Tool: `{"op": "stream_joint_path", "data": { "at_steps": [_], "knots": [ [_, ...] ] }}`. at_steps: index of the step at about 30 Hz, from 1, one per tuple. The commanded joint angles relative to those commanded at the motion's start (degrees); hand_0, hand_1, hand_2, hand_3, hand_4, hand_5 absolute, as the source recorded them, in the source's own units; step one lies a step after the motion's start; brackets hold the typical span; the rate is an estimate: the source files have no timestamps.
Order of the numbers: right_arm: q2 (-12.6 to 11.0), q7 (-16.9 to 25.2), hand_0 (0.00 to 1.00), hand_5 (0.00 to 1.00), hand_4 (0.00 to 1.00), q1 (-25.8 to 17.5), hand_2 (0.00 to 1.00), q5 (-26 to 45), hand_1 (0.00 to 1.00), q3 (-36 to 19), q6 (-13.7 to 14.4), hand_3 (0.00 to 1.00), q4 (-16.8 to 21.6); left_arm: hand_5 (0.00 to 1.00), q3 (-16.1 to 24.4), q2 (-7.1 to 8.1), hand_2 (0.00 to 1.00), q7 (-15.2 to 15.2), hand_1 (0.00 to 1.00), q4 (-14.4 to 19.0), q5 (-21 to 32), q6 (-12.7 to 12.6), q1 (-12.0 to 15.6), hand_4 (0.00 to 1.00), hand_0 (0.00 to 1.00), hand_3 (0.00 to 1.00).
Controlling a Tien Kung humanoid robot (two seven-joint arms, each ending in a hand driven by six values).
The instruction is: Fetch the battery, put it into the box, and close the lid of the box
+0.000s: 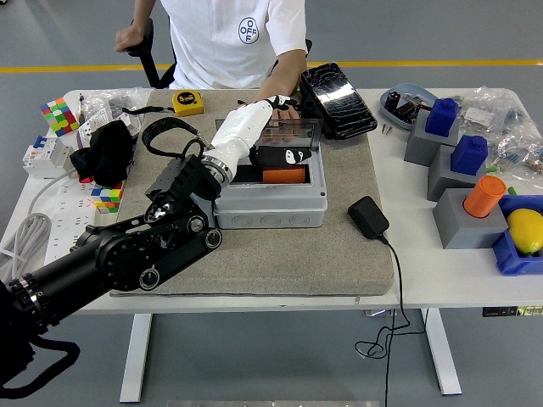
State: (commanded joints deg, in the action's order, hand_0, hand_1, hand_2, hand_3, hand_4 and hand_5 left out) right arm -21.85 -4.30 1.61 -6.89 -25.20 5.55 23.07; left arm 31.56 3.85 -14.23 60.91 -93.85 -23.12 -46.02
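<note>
The orange battery [283, 175] is seen lying inside the grey box [270, 203] toward the table's far edge. The left hand [276, 112] is stretched over the clear lid [293, 131], fingers extended, grasping nothing. The lid, judged light and rigid, is best pressed at its free edge.

The grey box [270, 202] looks like smooth matt plastic, its lid [293, 131] clear and glossy, and it sits on a rough, felt-like grey mat [280, 254] over the smooth white table [441, 271]. The left hand [254, 127] has a glossy white shell, while its arm [127, 250] is matt black metal or plastic.
</note>
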Motion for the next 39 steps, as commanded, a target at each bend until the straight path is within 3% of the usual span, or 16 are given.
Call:
{"op": "stream_joint_path", "data": {
  "at_steps": [4,11,21,29,34,39],
  "knots": [
    [0.02,-0.02,0.633,0.543,0.991,-0.23,0.664,0.02,0.646,-0.13,-0.01,0.574,-0.06,0.377,-0.73,0.97,0.778,-2.35,0.812,3.70,-0.29,1.18,0.63,0.953,0.814,0.814],
    [0.15,0.02,0.634,0.543,0.991,-0.46,0.664,-0.15,0.646,-0.48,-0.03,0.574,0.00,0.377,-1.20,1.90,0.770,-5.76,0.801,6.88,-0.82,3.38,1.34,0.953,0.803,0.810],
    [0.11,-0.04,0.634,0.544,0.992,-0.81,0.664,-0.13,0.646,-0.86,-0.13,0.574,-0.10,0.385,-2.58,5.29,0.760,-12.81,0.782,15.95,-0.78,8.09,2.83,0.949,0.753,0.798],
    [0.26,-0.02,0.634,0.544,0.992,-0.73,0.664,-0.30,0.646,-0.94,-0.26,0.574,-0.03,0.391,-3.63,6.07,0.759,-16.77,0.778,17.64,1.06,11.20,3.23,0.947,0.740,0.798],
    [0.25,0.00,0.634,0.544,0.993,-0.80,0.664,-0.26,0.646,-0.98,-0.29,0.574,-0.04,0.395,-3.11,6.42,0.755,-16.66,0.776,18.75,1.53,11.44,3.62,0.941,0.729,0.797],
    [0.18,-0.02,0.634,0.544,0.993,-0.71,0.664,-0.26,0.646,-0.87,-0.29,0.574,-0.07,0.388,1.23,6.56,0.754,-14.28,0.772,22.15,0.64,9.62,5.20,0.940,0.725,0.794]
  ]
}}
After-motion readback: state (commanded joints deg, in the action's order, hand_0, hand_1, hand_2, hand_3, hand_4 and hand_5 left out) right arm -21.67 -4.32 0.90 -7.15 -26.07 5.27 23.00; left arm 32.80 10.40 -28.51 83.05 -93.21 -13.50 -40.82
